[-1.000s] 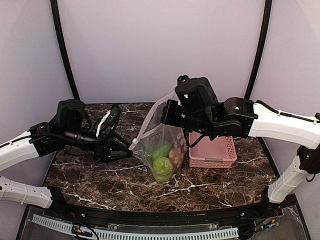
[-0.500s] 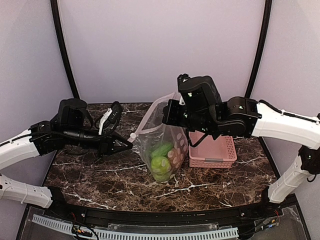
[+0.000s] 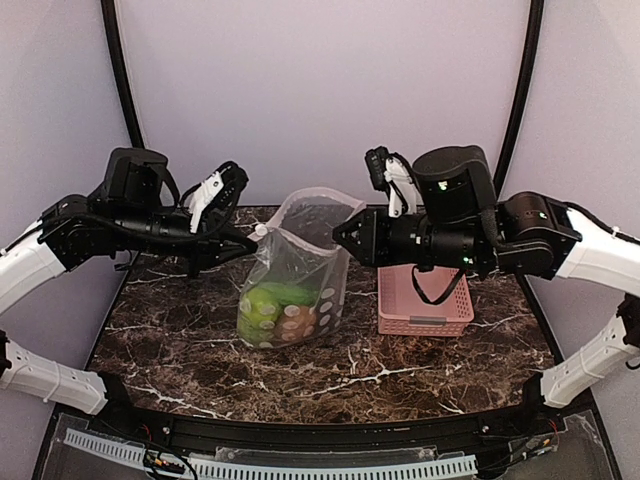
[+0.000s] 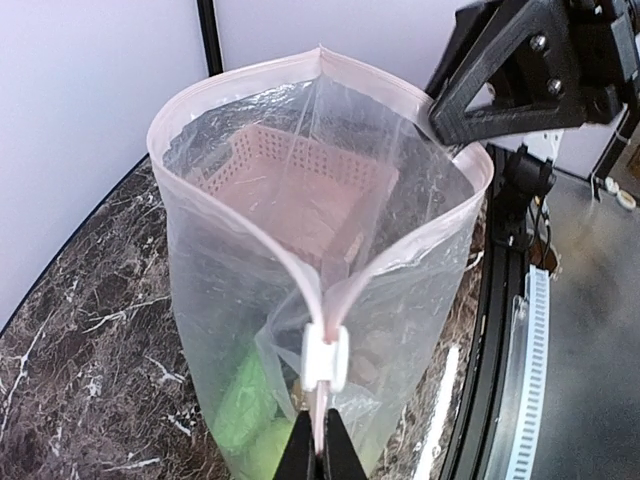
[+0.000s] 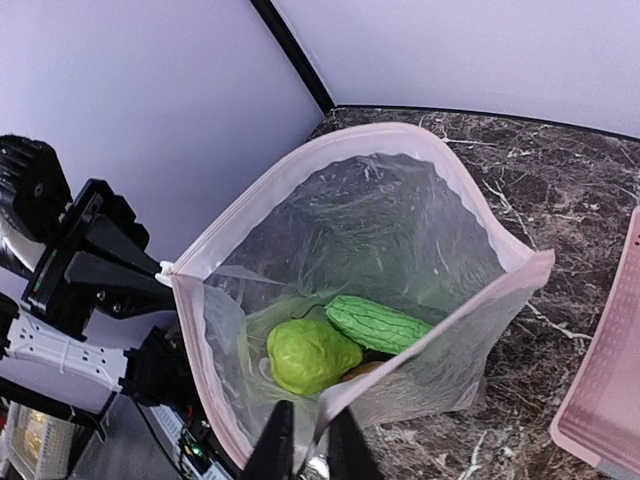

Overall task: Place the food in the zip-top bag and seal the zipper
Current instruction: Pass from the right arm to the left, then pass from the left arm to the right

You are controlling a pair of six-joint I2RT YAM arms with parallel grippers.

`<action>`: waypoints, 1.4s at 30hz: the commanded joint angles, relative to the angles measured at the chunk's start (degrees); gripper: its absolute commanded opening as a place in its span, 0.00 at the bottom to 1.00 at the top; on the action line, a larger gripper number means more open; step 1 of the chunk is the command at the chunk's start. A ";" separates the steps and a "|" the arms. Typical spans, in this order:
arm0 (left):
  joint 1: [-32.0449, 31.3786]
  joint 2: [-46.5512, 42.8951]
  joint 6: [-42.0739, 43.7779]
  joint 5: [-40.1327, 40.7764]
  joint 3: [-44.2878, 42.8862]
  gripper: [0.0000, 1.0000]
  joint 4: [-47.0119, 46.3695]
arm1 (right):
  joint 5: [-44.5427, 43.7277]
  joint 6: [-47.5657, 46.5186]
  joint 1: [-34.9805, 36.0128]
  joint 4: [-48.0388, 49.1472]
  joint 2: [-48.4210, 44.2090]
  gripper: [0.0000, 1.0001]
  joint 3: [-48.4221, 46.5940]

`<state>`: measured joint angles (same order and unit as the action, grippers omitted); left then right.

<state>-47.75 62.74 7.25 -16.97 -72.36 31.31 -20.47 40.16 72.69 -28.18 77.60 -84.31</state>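
The clear dotted zip-top bag (image 3: 300, 265) hangs above the marble table (image 3: 180, 340) with its mouth wide. Inside lie food pieces: a round green fruit (image 5: 310, 355), a ribbed green cucumber-like piece (image 5: 380, 322) and a brownish lump (image 5: 366, 371). My left gripper (image 3: 248, 241) (image 4: 322, 452) is shut on the pink zipper (image 4: 420, 238) end, just below the white slider (image 4: 325, 358). My right gripper (image 3: 341, 233) (image 5: 306, 442) is at the opposite mouth corner. Its fingers stand slightly apart, with the bag's rim running between them.
A pink slotted basket (image 3: 425, 300) sits right of the bag, under my right arm, and shows through the bag film in the left wrist view. Black frame posts (image 3: 125, 95) rise at the back corners. A dark rail runs along the table's near edge.
My left gripper closed on the zipper end. Both arms rose and the bag shifted left, its mouth spreading wider. My right gripper's fingers have parted a little.
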 commanded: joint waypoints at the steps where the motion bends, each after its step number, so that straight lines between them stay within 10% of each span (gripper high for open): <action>1: 0.37 0.00 11.69 -2.20 1.29 0.01 5.70 | -0.71 -1.18 0.52 -4.13 -5.74 0.25 3.09; 9: 0.40 -4.58 15.82 -8.92 7.52 0.01 2.95 | 4.10 -23.60 -0.06 -3.56 -8.01 0.63 -1.63; 25: 0.79 -4.04 16.22 -15.11 6.99 0.01 5.27 | 47.56 -45.64 -8.90 -12.23 17.79 0.56 -29.00; 42: 3.51 -3.13 14.91 -18.75 5.83 0.01 5.42 | 54.30 -46.82 -10.10 -20.77 26.28 0.42 -32.87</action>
<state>-44.86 59.33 22.63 -32.88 -65.23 36.16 32.69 -5.78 62.78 -47.86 102.21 -115.57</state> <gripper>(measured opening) 0.011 0.419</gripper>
